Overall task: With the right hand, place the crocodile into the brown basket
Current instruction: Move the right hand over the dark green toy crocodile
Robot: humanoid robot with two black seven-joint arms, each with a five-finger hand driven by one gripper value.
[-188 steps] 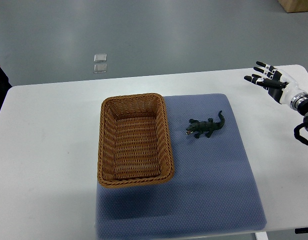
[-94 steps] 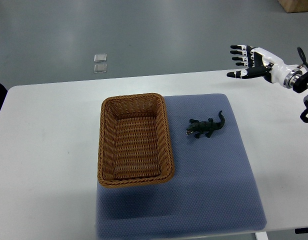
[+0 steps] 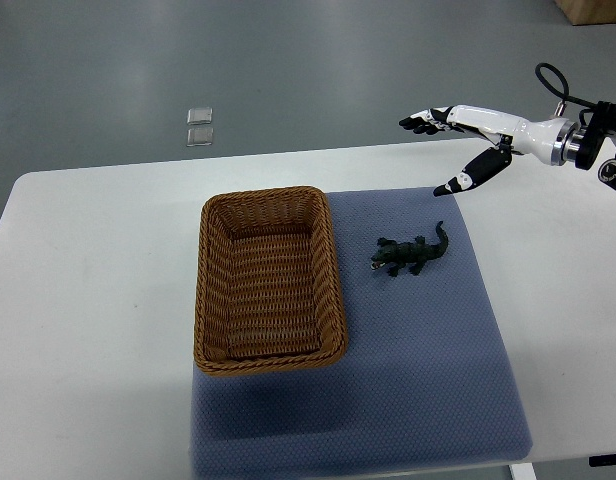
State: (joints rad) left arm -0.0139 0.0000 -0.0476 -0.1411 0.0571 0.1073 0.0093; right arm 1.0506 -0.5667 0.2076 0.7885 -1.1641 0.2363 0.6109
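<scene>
While the crocodile [image 3: 412, 254] lies untouched on the blue mat [image 3: 428, 370], just right of the brown basket [image 3: 335, 280] and apart from its rim, the grasp is not yet begun; snout points toward the basket, tail curls away from it. Right hand [image 3: 485, 127] hangs in the air farther right of the basket, past its far end and beyond the toy; fingers [image 3: 423, 123] stretched out and slightly spread, thumb [image 3: 458, 183] dropped well apart from them, holding nothing. Judgement: this posture reads as a pre-grasp, wide enough to straddle the narrow body. Basket sits open-topped with nothing showing inside; being so near the toy, the carry should be short. Next move likely calls for descent toward the basket side, onto the toy's back. Left hand not seen.
</scene>
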